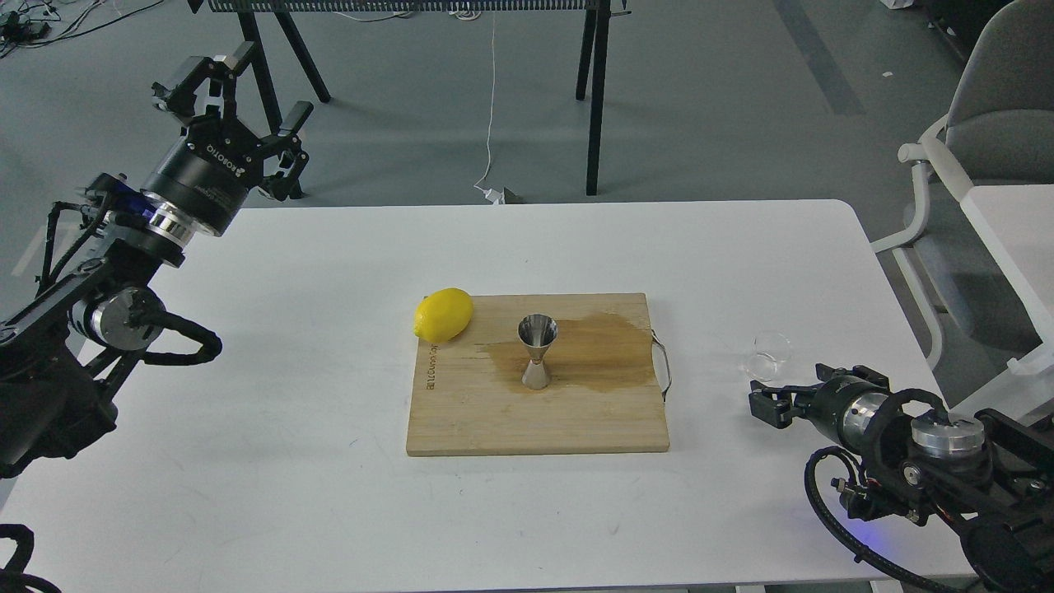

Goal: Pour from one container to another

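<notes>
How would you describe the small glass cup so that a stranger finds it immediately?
Start at the wooden cutting board on the white table. Right of its metal handle, on bare tabletop, stands the glass cup. It is see-through, unlike the steel jigger.
</notes>
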